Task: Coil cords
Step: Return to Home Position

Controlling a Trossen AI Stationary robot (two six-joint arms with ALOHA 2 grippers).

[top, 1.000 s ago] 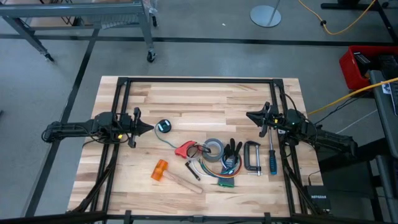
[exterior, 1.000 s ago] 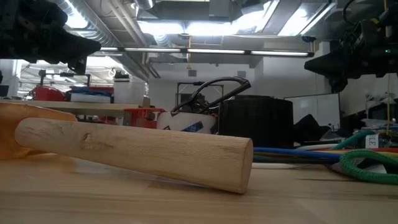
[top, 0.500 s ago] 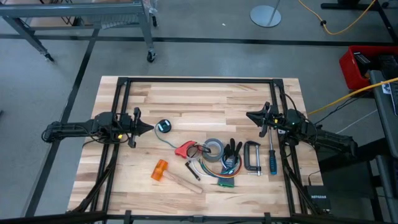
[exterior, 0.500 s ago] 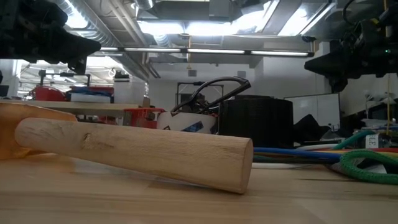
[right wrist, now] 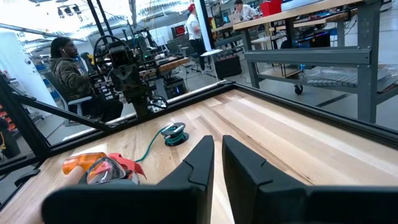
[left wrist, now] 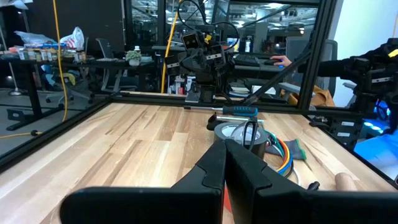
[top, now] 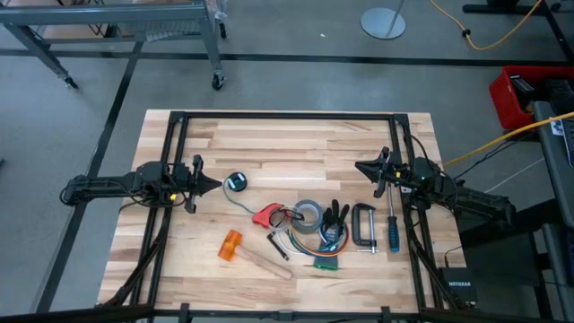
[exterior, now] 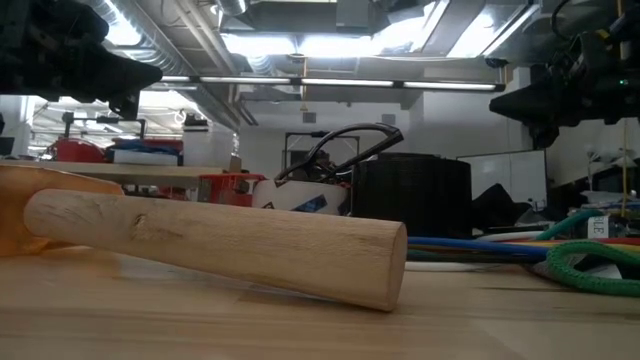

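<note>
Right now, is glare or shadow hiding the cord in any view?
High view: even light, the coiled cord shows plainly. Right wrist view: it shows too. Low view: ceiling lights glare, and the hammer handle fills the foreground; it does not show.

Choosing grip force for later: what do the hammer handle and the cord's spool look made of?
Hammer handle: bare pale wood, matte; grain lines and a small knot show. Spool: probably black plastic, smooth-looking, holding the teal-green cord; too small to be certain. Left gripper and right gripper wait off to either side.
</note>
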